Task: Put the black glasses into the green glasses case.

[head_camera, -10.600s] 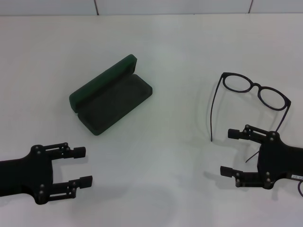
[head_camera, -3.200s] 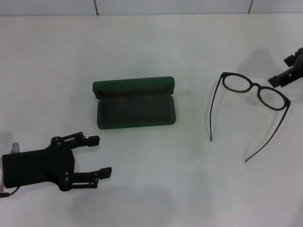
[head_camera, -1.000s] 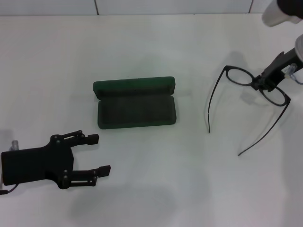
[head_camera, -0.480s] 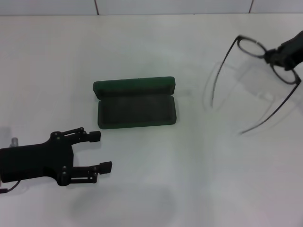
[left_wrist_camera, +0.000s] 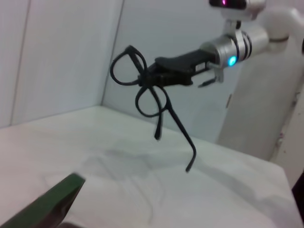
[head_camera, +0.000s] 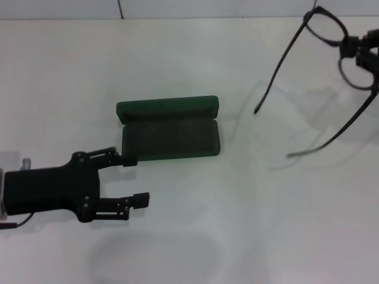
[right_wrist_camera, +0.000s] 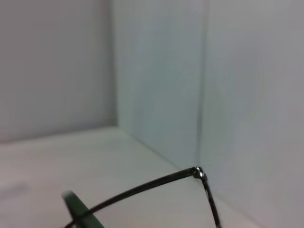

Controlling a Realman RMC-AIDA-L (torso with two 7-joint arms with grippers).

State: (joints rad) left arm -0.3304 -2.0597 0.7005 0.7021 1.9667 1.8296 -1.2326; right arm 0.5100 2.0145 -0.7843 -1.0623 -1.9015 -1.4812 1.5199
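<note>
High off the white table (head_camera: pixel 195 53), at the far right edge of the head view, the right gripper (head_camera: pixel 362 48) pinches the black glasses (head_camera: pixel 331 56) at the bridge between the lenses. Both temple arms hang free below and trail toward the case, so they must be folded before the frame can fit in. Well apart from that claw, to its left, the green glasses case (head_camera: pixel 170 129) lies open, lid hinged back, its lining ready to receive them. Just in front of the case, the left gripper (head_camera: pixel 129 180) moves above the table, spread wide, holding nothing, one fingertip at the case's near edge.
</note>
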